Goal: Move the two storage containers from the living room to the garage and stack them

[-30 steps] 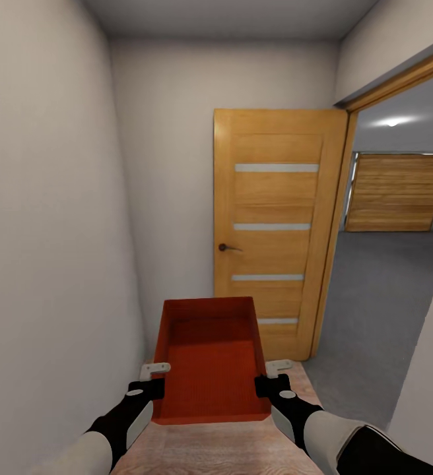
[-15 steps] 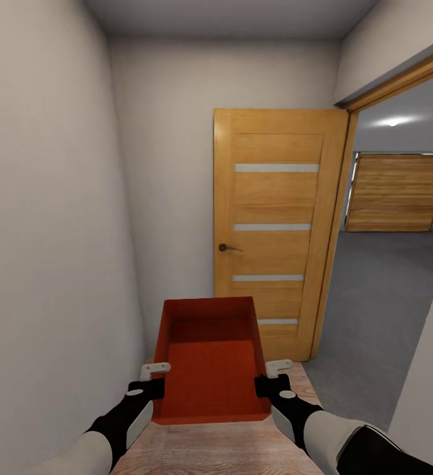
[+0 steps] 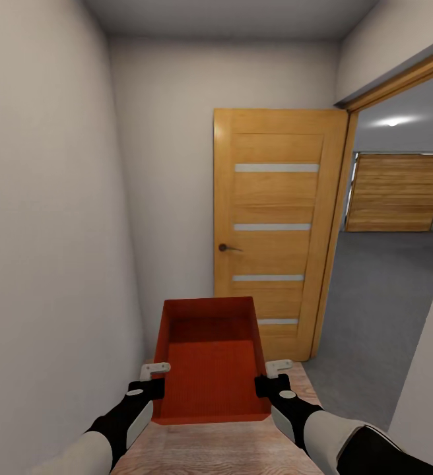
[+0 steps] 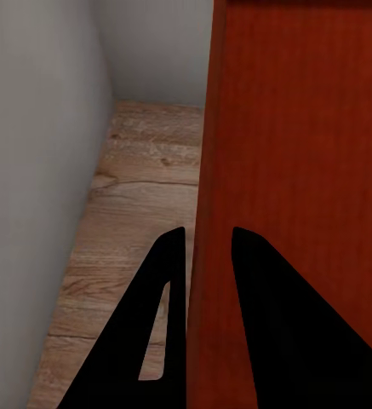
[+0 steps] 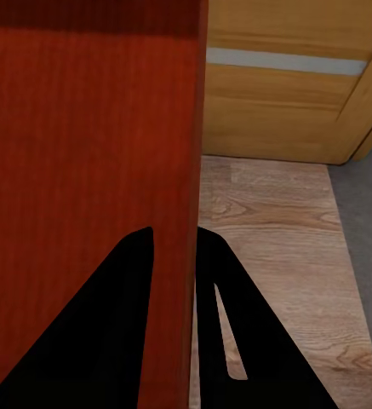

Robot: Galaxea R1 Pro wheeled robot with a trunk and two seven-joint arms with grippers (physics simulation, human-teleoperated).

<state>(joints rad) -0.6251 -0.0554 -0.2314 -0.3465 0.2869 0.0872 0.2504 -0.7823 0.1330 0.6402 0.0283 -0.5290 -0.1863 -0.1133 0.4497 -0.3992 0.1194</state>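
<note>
Carrying one orange-red storage container between both arms in a narrow, pale-walled corridor, open top facing up, thin flat walls and a finely ribbed inner bottom showing. Holding it off the wood-plank floor, light and grainy underfoot. Pinching its left side wall with the left tool, black fingers straddling the thin red panel, one on each face, closed tight against it. Clamping the opposite wall the same way with the right tool, dark tapered fingers pressed onto the smooth red sheet. Facing a honey-coloured wooden door with four pale horizontal strips and a small dark knob, swung open against the end wall. Looking past its frame, to the right, into the garage: rough grey concrete floor, a slatted wooden roll door at the far end, a sliver of something red at the picture's edge.
</note>
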